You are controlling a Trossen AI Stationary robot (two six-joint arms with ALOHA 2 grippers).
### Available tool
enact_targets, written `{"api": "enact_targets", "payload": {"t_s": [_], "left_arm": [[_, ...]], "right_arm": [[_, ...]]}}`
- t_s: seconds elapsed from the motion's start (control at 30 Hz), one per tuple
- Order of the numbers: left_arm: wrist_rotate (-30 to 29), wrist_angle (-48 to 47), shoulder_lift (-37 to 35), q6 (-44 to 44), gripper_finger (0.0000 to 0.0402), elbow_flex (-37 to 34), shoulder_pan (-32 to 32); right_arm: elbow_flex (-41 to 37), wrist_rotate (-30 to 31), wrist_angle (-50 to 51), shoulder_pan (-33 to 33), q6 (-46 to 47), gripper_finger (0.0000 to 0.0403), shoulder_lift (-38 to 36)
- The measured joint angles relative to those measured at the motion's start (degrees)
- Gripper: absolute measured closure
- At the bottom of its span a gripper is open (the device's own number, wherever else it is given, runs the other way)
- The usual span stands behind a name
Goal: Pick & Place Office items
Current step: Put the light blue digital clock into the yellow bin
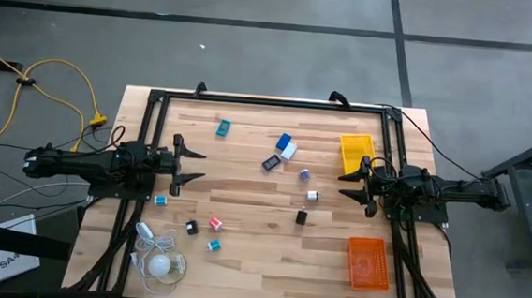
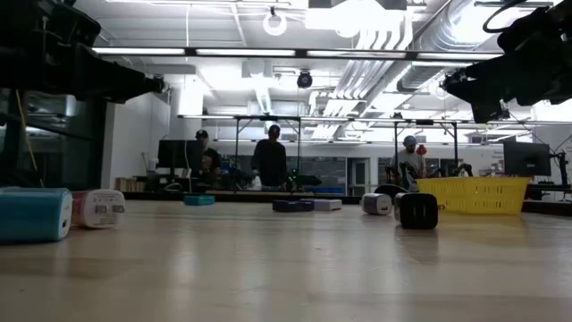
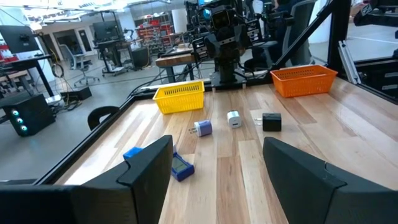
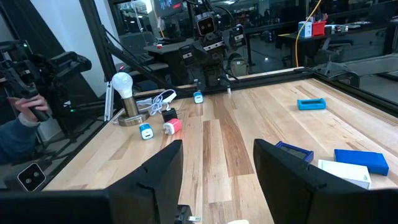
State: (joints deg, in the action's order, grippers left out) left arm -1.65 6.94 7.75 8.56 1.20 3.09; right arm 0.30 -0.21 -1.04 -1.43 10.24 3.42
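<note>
Several tiny office items lie scattered on the wooden table: a teal piece (image 1: 223, 126), a blue one (image 1: 283, 142), a white one (image 1: 289, 152), a purple one (image 1: 304, 174), a black one (image 1: 302, 217) and a pink-red one (image 1: 215, 224). My left gripper (image 1: 190, 162) hovers open at the table's left side, pointing right; in its wrist view (image 3: 217, 174) the purple (image 3: 203, 129) and black (image 3: 272, 122) pieces lie ahead of it. My right gripper (image 1: 350, 185) hovers open at the right side, pointing left (image 4: 217, 168). Neither touches anything.
A yellow tray (image 1: 357, 152) sits just beyond my right gripper and an orange tray (image 1: 368, 262) near the right front corner. A white bulb with a coiled cord (image 1: 159, 264) lies at the left front. Black frame rails (image 1: 269, 101) border the table. People stand in the room behind (image 2: 268, 161).
</note>
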Motion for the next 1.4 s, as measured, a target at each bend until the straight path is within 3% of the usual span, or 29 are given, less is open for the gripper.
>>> {"api": "enact_targets", "payload": {"t_s": [0.23,0.63,1.0,1.2,1.4], "left_arm": [[-7.59,0.00,0.00,-3.20,0.0159,-0.01,0.00],[-27.30,0.00,0.02,-5.60,0.0159,-0.01,0.00],[-30.75,0.74,0.40,-6.87,0.0159,0.67,0.00],[-34.52,0.78,6.29,-7.53,0.0159,4.21,0.00],[-39.55,0.67,17.65,-12.05,0.0159,10.44,0.02]], "right_arm": [[0.00,-0.01,-0.02,-0.02,0.00,0.0220,0.01],[0.00,0.00,-0.01,0.00,0.00,0.0220,0.01],[0.00,0.00,-0.02,0.00,0.00,0.0220,0.02],[0.01,0.00,0.00,0.00,0.00,0.0220,0.00],[-0.01,0.00,0.00,-0.02,0.00,0.0220,0.00]]}}
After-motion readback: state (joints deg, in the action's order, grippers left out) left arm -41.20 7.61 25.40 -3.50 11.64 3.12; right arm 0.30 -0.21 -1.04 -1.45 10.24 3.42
